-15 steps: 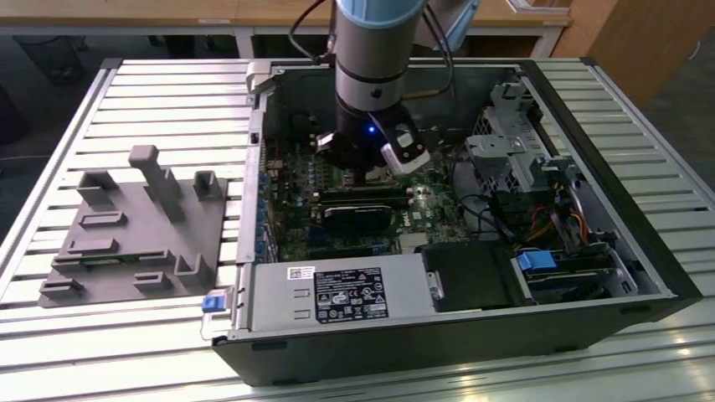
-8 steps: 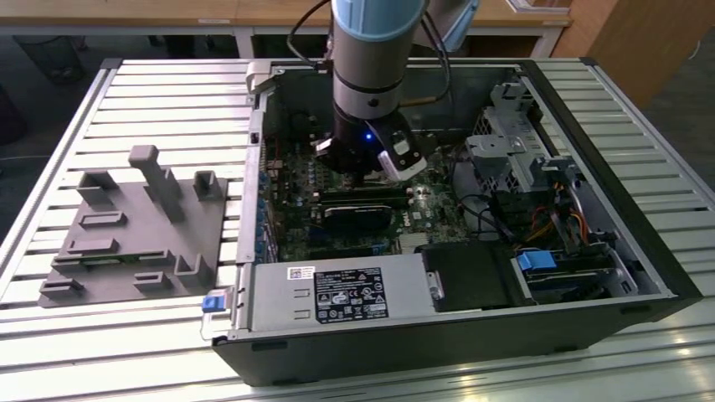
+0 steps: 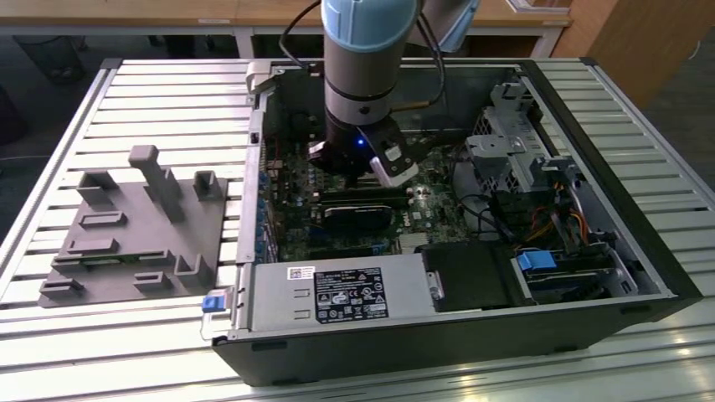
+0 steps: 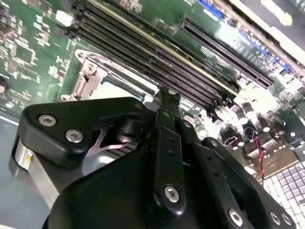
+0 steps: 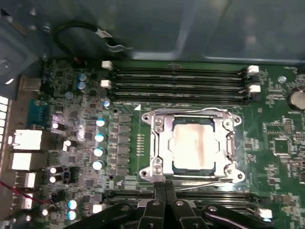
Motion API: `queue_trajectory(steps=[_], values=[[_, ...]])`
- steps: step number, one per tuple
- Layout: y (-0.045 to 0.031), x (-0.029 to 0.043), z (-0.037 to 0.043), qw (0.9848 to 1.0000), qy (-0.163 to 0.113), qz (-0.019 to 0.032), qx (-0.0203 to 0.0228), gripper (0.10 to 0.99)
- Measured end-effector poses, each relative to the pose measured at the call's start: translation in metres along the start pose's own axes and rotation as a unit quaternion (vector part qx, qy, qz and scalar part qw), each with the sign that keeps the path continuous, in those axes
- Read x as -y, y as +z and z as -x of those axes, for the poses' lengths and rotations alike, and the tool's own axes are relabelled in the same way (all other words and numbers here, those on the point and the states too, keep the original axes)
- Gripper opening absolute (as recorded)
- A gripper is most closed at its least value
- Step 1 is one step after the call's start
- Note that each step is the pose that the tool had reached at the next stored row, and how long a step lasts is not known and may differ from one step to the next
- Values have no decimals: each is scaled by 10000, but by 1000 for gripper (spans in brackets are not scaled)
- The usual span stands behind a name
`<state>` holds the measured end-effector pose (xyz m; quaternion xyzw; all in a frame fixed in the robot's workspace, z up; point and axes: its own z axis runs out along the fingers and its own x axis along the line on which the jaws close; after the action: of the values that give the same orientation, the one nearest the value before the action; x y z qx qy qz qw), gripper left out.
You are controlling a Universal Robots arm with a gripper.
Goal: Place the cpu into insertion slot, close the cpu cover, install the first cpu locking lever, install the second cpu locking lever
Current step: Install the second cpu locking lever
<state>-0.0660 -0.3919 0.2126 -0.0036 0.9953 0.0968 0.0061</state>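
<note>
Gripper (image 5: 164,191): black fingertips pressed together, holding nothing, at 6 o'clock of your socket | cpu (image 5: 195,145): flat pale silver-beige square seated in insertion slot (image 5: 228,151) | cpu cover (image 5: 161,145): thin silver frame lying closed around it | green motherboard (image 5: 124,138), open black computer case (image 3: 625,251) on slatted metal table (image 3: 146,100)

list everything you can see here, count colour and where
computer case: one, black, open on the slatted table
circuit board: one, green, inside the case
cpu: one, pale silver, seated in the insertion slot
cpu cover: one, silver frame, down around the cpu
memory slots: eight, black, beside the socket
power supply: one, grey, at the case front
fixture tray: one, grey, on the exterior view's left
gripper: one, black, fingers together, at the socket's edge
</note>
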Motion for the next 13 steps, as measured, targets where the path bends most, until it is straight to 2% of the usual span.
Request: queue_trajectory(steps=[3, 6, 13], values=[[29, 11, -49, 10000, 0, 25, 2, 122], [56, 25, -55, 10000, 7, 56, 3, 122], [94, 74, -62, 9998, 26, 192, 8, 122]])
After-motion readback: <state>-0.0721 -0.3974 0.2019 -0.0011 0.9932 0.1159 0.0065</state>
